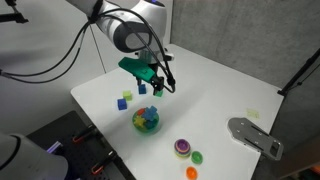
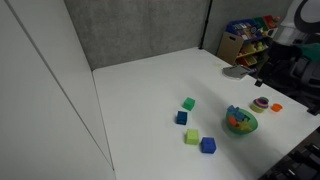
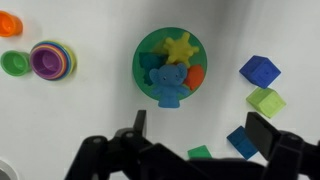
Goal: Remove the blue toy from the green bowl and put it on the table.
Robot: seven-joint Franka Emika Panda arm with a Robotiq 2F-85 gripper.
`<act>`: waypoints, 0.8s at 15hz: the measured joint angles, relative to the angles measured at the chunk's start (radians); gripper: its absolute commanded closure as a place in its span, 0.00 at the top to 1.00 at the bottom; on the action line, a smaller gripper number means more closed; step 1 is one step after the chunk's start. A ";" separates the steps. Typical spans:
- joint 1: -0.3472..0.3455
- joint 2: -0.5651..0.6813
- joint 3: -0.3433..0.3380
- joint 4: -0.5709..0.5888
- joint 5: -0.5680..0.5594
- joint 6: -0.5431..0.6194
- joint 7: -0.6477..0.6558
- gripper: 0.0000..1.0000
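The green bowl [image 3: 145, 50] sits on the white table [image 3: 80, 120] and holds a blue toy [image 3: 168, 84], a yellow star and an orange piece. The blue toy lies at the bowl's rim. The bowl shows in both exterior views [image 1: 146, 121] [image 2: 240, 122]. My gripper [image 3: 200, 128] is open and empty, and hovers above the table just beside the bowl, near the cubes. In an exterior view my gripper [image 1: 155, 85] hangs above and behind the bowl.
Blue cubes [image 3: 259, 70] [image 3: 243, 140] and green cubes [image 3: 265, 101] [image 3: 200, 152] lie beside the bowl. A purple-topped stacked piece [image 3: 50, 58], a green cup [image 3: 14, 64] and an orange piece [image 3: 10, 24] lie on its other side. A grey metal plate [image 1: 255, 135] sits at the table edge.
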 measured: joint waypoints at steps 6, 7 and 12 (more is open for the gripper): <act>-0.002 0.163 0.042 0.003 0.026 0.138 0.001 1.00; -0.003 0.190 0.047 0.005 0.027 0.162 0.004 1.00; -0.006 0.316 0.066 0.016 0.027 0.272 0.056 1.00</act>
